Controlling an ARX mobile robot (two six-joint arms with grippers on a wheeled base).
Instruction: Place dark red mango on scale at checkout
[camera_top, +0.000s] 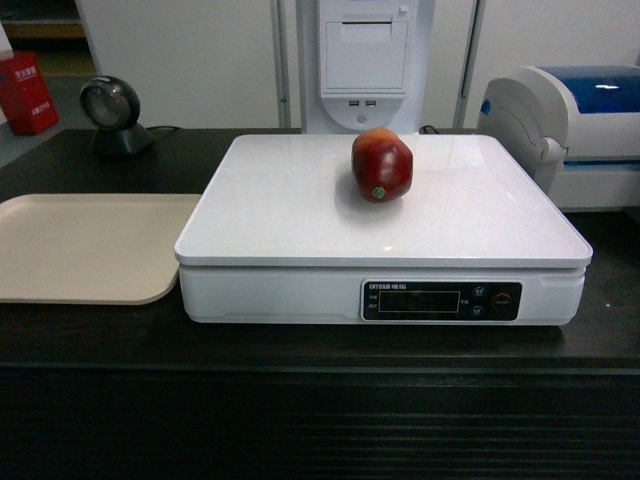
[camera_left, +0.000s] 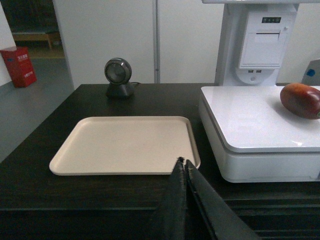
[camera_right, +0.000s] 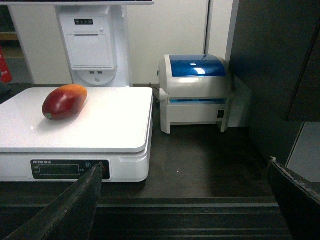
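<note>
The dark red mango (camera_top: 381, 165) lies on the white platter of the scale (camera_top: 300, 215), toward its back. It also shows in the left wrist view (camera_left: 301, 100) and in the right wrist view (camera_right: 64, 101), free of any gripper. The scale (camera_right: 100, 130) stands on the dark checkout counter (camera_top: 320, 350). My left gripper (camera_left: 183, 161) is shut with nothing in it, hanging before the counter's front edge near the tray's corner. My right gripper (camera_right: 186, 166) is wide open and empty, in front of the counter to the right of the scale. Neither gripper appears in the head view.
A beige tray (camera_top: 90, 245) lies left of the scale. A round grey scanner (camera_top: 112, 112) stands at the back left. A white-and-blue printer (camera_right: 196, 90) sits right of the scale, and a white terminal (camera_top: 366, 60) rises behind it. A dark wall panel (camera_right: 280, 65) stands at far right.
</note>
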